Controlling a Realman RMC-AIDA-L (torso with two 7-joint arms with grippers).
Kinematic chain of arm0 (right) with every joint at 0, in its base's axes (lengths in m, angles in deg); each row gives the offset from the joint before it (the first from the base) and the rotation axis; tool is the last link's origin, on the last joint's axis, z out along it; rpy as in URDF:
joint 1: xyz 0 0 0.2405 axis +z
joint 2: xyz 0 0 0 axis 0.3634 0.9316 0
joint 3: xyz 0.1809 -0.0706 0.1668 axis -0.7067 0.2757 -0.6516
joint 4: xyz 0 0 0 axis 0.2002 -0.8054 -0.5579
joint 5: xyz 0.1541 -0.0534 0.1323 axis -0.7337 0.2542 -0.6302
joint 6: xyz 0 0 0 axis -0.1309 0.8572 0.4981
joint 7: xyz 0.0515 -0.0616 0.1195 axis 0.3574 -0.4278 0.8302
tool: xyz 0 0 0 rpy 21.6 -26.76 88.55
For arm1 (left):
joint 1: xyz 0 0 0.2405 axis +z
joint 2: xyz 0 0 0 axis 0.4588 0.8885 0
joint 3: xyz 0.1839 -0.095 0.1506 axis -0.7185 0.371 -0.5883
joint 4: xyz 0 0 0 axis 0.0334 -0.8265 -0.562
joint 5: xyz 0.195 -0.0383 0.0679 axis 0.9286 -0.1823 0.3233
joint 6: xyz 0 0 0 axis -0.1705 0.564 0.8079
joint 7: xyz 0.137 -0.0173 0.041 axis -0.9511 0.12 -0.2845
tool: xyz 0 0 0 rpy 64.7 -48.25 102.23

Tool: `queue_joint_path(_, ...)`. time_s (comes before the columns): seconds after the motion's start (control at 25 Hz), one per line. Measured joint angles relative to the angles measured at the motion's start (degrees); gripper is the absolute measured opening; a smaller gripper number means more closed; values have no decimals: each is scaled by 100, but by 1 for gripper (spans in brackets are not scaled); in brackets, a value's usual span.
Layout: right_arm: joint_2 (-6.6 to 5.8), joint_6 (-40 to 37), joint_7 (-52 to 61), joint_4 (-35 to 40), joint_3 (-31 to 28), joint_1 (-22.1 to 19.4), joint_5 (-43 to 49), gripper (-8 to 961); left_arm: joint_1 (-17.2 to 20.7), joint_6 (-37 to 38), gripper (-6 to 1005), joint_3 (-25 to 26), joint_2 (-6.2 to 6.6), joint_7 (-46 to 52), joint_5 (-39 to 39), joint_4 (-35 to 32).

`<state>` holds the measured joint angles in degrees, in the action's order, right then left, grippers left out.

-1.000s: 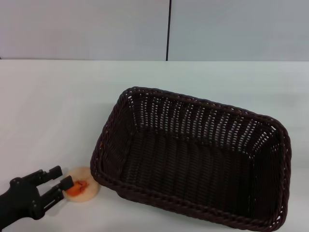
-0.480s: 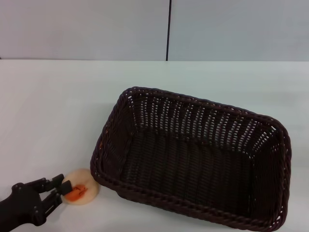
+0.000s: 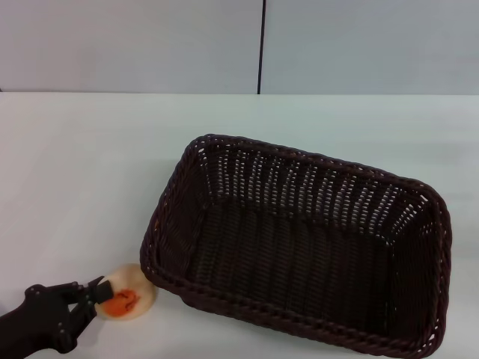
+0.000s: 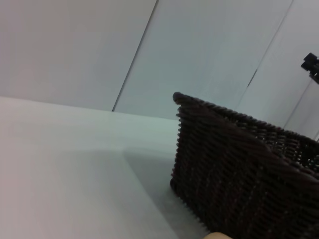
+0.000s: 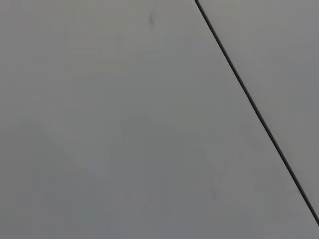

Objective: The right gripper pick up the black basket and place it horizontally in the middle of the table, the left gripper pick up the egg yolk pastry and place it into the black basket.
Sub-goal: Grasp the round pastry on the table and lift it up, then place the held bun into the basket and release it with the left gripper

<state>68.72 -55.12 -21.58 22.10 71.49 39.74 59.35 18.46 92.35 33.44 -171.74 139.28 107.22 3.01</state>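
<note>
The black basket [image 3: 299, 258] sits upright on the white tabletop [image 3: 82, 164], right of centre in the head view, its long side running across at a slight slant. The egg yolk pastry [image 3: 129, 292] lies on the tabletop just off the basket's near-left corner, orange-red patch facing up. The left end effector [image 3: 93, 295] reaches in from the lower-left corner of the head view, its short black fingers [image 3: 96, 286] drawn in against the pastry's left edge, one on each side of that edge, gripping it. The left wrist view shows the basket's [image 4: 244, 174] woven wall close by. The right end effector appears only at the upper right edge of the left wrist view; its wrist camera sees only a grey wall.
</note>
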Motion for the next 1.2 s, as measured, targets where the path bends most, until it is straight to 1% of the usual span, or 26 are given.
queue_joint_path(0.12,5,0,0,0,2,-5,-2,322,12,178,43,121,10,0,-28,-1)
queue_joint_path(0.4,6,0,0,-59,19,0,-7,322,25,760,41,1075,59,1,-40,-23)
queue_joint_path(0.44,6,-1,0,-66,21,-2,-9,322,10,946,41,1426,67,7,-44,-5)
queue_joint_path(0.48,6,-1,0,-66,21,-2,-9,322,10,946,42,1426,67,7,-44,-5)
queue_joint_path(0.56,6,-1,0,-106,21,-4,-9,322,-60,1166,42,1810,63,29,-53,33)
queue_joint_path(0.64,6,-1,0,-177,21,4,-9,322,-177,1347,41,2064,49,62,-62,139)
queue_joint_path(0.68,6,-1,0,-177,21,4,-9,322,-298,1457,40,2156,45,86,-65,293)
queue_joint_path(0.8,8,-1,0,-213,33,26,-7,322,-583,1502,39,2069,34,92,0,545)
queue_joint_path(0.84,10,-1,0,-240,37,39,-3,322,-792,1416,38,1805,-6,67,57,627)
queue_joint_path(0.88,11,-1,0,-268,42,50,2,322,-792,1416,39,1805,-6,67,57,627)
queue_joint_path(1.0,13,-1,0,-316,45,59,6,322,-1051,1094,43,1291,-39,-3,82,792)
queue_joint_path(1.04,13,-1,-19,-348,46,61,7,322,-1169,909,45,1025,-41,-73,83,894)
queue_joint_path(1.2,14,-3,-74,-412,46,67,9,322,-1265,800,50,811,-47,-179,85,943)
